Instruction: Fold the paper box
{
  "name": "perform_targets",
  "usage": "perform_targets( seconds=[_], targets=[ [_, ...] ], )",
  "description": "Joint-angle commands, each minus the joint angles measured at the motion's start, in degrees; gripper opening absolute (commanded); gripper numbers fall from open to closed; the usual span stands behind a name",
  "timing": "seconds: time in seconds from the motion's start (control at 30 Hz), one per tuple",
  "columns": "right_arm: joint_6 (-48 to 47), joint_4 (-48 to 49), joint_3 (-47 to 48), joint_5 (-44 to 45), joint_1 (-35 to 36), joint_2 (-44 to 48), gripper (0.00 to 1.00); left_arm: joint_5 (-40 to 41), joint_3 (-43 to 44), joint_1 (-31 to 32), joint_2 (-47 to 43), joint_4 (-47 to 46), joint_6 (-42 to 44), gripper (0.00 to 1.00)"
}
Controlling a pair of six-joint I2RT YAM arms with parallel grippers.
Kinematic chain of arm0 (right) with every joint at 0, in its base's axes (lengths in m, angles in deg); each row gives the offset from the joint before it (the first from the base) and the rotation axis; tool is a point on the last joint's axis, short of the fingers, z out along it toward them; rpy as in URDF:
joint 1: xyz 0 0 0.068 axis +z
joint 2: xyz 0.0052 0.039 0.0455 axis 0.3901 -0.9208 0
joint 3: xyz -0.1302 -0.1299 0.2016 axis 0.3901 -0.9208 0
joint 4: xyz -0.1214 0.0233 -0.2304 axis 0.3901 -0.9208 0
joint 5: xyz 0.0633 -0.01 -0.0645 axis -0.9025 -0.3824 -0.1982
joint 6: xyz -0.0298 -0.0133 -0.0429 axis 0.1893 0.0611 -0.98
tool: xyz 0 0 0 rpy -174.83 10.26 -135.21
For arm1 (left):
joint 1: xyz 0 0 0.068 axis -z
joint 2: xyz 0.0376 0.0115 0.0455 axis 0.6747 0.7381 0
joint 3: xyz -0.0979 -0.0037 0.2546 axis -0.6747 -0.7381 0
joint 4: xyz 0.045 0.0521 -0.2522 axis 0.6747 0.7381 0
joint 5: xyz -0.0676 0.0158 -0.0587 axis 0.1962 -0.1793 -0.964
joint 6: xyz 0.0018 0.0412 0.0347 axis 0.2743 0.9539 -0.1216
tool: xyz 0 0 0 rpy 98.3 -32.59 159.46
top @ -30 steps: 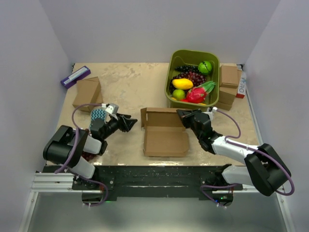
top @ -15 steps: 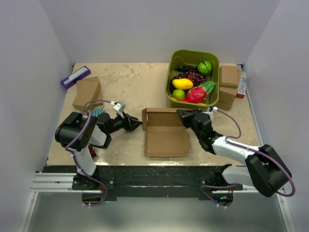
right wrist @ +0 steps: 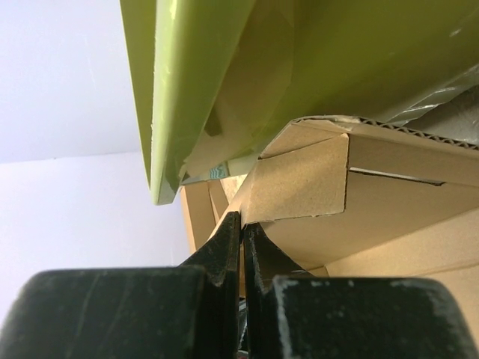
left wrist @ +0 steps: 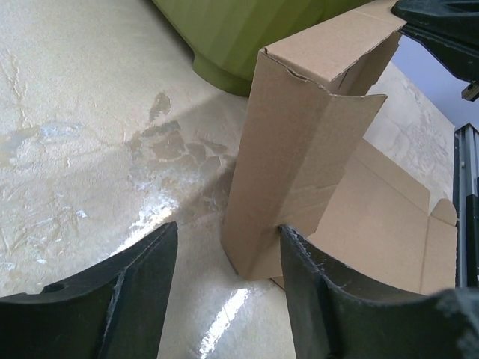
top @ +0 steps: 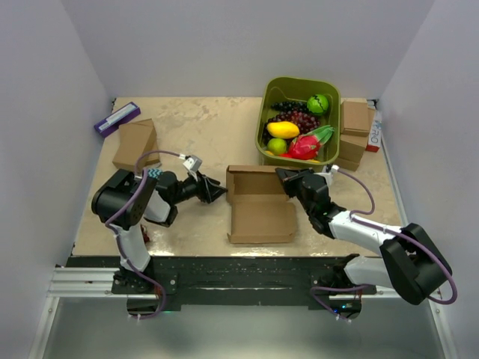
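- The paper box (top: 258, 213) lies open on the desk (top: 202, 134), in the middle, just in front of the green bin (top: 268, 112). Its back wall stands up, and the flat part lies toward the arms.
- The left jaws are apart. In the left wrist view, the box's standing left corner flap (left wrist: 284, 142) sits between the two fingers (left wrist: 138, 262). One finger is right at the flap and the other is not touching it.
- The right jaws are together. Their tips are at the right end flap (right wrist: 299, 183) of the box, close under the bin. I cannot tell if they pinch any card.
- The step looks like folding the left corner flap in so the side can stand up.
- To do it well, I think the left jaws should push the flap slowly along the crease. Then it bends there and not in the middle.
- The right jaws should hold the box in place, or it may slide on the shiny desk toward the bin.
- The card looks a bit crinkled near the top of the flap, so a hard push there could rip it.
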Motion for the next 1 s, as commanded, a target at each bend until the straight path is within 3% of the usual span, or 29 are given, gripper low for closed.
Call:
perform_targets(
  seconds=[0.0, 0.67, 0.87, 0.97],
  targets=[
    [-2.9, -1.6, 1.3, -1.5, 0.6, -1.0, 0.00, -1.2, 2.7, 1.5, 1.1, -12.6, 0.1, 0.63],
    [-3.4, -0.8, 2.0, -2.9, 0.5, -2.8, 0.00, -0.6, 5.6, 1.9, 4.3, -14.4, -0.1, 0.72],
    [-3.5, -0.8, 2.2, -2.9, 0.6, -2.9, 0.00, 0.6, 7.1, 1.9, 5.2, -13.0, 0.7, 0.70],
    [-3.6, -0.8, 2.2, -2.9, 0.7, -3.2, 0.00, 1.3, 7.6, 2.2, 5.5, -12.4, 1.3, 0.63]
  ],
)
